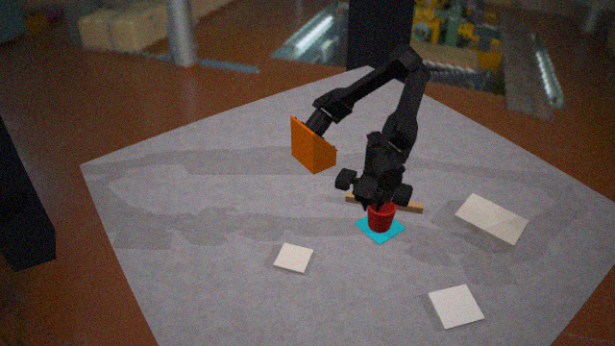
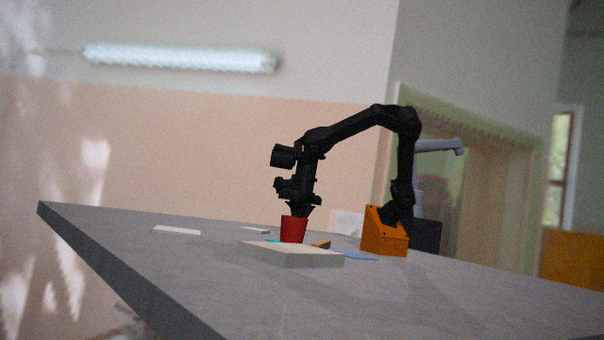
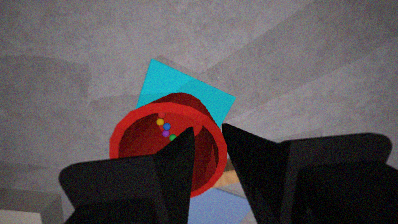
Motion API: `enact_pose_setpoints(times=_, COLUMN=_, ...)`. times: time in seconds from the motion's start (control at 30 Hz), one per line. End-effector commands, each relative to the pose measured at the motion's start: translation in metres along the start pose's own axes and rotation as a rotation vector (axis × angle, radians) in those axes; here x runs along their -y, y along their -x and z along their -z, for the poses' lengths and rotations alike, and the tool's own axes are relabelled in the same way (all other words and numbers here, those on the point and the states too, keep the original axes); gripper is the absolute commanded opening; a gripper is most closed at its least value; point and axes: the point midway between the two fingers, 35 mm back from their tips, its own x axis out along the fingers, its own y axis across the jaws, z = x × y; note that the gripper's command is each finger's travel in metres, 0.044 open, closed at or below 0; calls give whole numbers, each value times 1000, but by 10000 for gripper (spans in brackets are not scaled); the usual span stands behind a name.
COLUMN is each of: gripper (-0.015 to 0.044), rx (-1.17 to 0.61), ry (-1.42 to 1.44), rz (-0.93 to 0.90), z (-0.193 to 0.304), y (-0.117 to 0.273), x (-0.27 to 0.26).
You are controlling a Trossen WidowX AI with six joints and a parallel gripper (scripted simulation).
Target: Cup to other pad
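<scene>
The red cup (image 1: 381, 220) (image 2: 293, 229) (image 3: 116, 141) stands upright on the cyan pad (image 1: 380, 238) (image 2: 273, 241) (image 3: 162, 80). Several small coloured marbles (image 3: 166, 127) lie inside it, as the wrist view shows. My gripper (image 1: 373, 206) (image 2: 301, 214) (image 3: 207, 130) is open a little at the cup's rim. One finger is inside the cup and the other is outside, with the cup wall between them and a gap showing. The blue pad (image 2: 360, 256) (image 3: 215, 206) lies nearer the arm's base, hidden in the top view.
A wooden bar (image 1: 414, 208) (image 2: 322, 244) (image 3: 228, 178) lies just behind the cyan pad, towards the arm's base. A thick pale block (image 1: 491, 218) (image 2: 313, 260) (image 3: 20, 217) lies to one side. Two flat white tiles (image 1: 293, 258) (image 1: 455, 306) (image 2: 176, 230) lie farther out.
</scene>
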Motion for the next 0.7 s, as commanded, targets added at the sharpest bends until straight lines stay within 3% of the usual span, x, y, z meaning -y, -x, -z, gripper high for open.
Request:
enact_pose_setpoints(times=0.0, gripper=128, rx=0, ry=0, rz=0, z=0, y=2, x=0)
enact_pose_setpoints(times=0.67, gripper=128, rx=-2, ry=-6, rz=2, z=-1, y=33, x=1)
